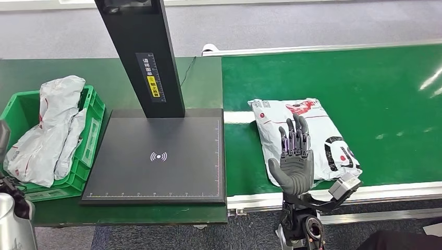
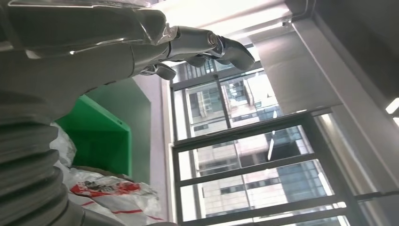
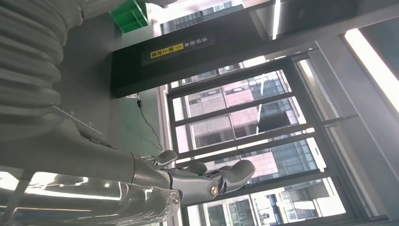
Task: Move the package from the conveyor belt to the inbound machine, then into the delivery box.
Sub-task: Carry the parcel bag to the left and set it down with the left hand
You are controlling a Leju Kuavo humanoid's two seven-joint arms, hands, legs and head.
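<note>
A white package (image 1: pixel 327 127) with red and black print lies flat on the green conveyor belt (image 1: pixel 365 88), close to its near edge. My right hand (image 1: pixel 295 156) is raised in front of the package's near left part, fingers straight and apart, holding nothing; its fingers (image 3: pixel 207 178) are extended in the right wrist view. To the left is the inbound machine, a black plate (image 1: pixel 156 156) with a black column (image 1: pixel 140 52). The green delivery box (image 1: pixel 91 130) at far left holds white packages (image 1: pixel 47 130). My left hand (image 2: pixel 197 44) is raised beside the box, fingers extended and empty.
The belt's white near rail (image 1: pixel 375 190) runs under my right wrist. The machine's plate and the box rest on a dark green table (image 1: pixel 206 86). A thin cable (image 1: pixel 186 70) lies behind the column. Grey carpet lies beyond the table.
</note>
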